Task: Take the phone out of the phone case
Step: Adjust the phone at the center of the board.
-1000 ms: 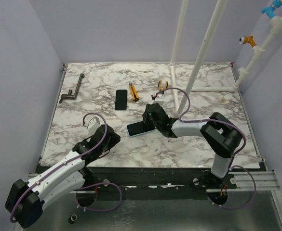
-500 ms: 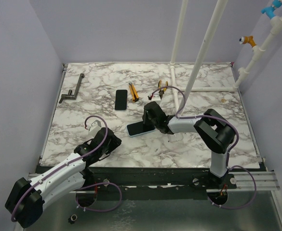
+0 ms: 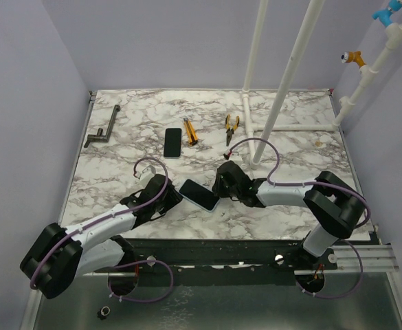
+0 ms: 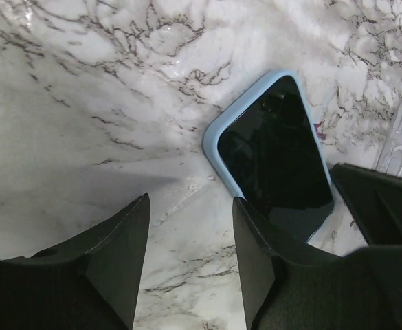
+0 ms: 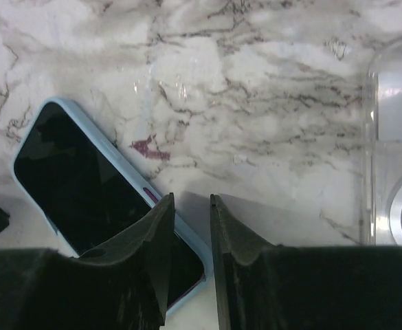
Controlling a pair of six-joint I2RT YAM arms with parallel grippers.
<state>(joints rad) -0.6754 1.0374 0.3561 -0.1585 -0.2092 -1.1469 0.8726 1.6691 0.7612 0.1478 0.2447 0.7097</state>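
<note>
Phone [image 3: 199, 194] sits screen up in the light-blue phone case [image 4: 210, 141], flat on the tabletop [image 3: 118, 172] at near centre, between both tools.

Hidden or cut off:
- In the left wrist view, the phone's near end goes under a finger [image 4: 262, 261].
- In the right wrist view, one case corner is covered by that tool's fingers [image 5: 152, 247].
- A clear plastic piece [image 5: 393, 137] is cut by the right frame edge, so what it is can't be made out.

The case still wraps the phone on every visible side.

The left arm lies low, stretched from the near-left base toward centre. The left tool [image 4: 190, 234] is wide with only bare marble between its jaws, just left of the case.

The right arm is low too, reaching left from the near-right base. The right tool [image 5: 190, 234] is narrow, with the case edge showing in the slit. I can't tell whether it actually pinches it.
</note>
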